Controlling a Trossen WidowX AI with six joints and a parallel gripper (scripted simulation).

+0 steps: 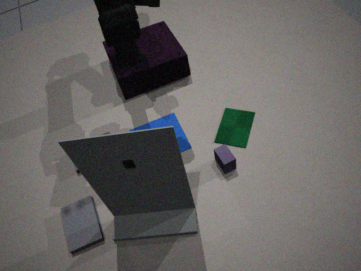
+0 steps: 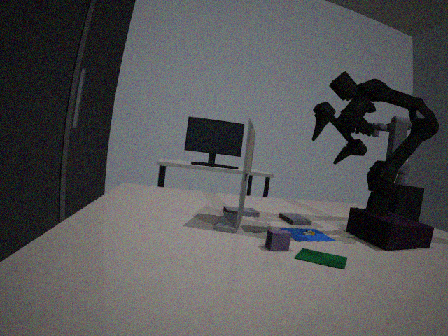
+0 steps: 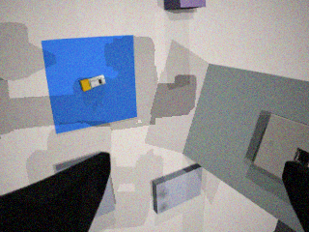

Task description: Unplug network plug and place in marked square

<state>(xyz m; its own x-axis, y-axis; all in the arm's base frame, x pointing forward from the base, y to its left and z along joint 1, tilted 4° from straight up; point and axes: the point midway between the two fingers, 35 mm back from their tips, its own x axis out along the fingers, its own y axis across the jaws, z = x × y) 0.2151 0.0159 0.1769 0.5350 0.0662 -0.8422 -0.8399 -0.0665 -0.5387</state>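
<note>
The plug point(image 2: 309, 232) point(image 3: 93, 82), white with a yellow end, lies on the blue square point(image 1: 183, 139) point(image 2: 293, 234) point(image 3: 68, 53), wholly within its edges in the wrist view. The panel hides it in the top view. The upright panel point(image 1: 151, 180) point(image 2: 241, 195) point(image 3: 217, 106) stands beside the square; its socket point(image 3: 302, 156) shows a dark opening with no plug in it. My gripper point(image 2: 323, 150) point(image 3: 197, 165) is wide open and empty, high above the table and touching nothing. Its fingertips are out of view in the top view.
A purple block point(image 1: 225, 157) point(image 2: 278, 239) point(image 3: 185, 4) stands near a green rectangle point(image 1: 235, 127) point(image 2: 321, 257). One grey flat block point(image 1: 81, 223) point(image 2: 250, 212) point(image 3: 179, 188) lies beside the panel; another point(image 2: 295, 218) point(image 3: 103, 193) lies near the blue square.
</note>
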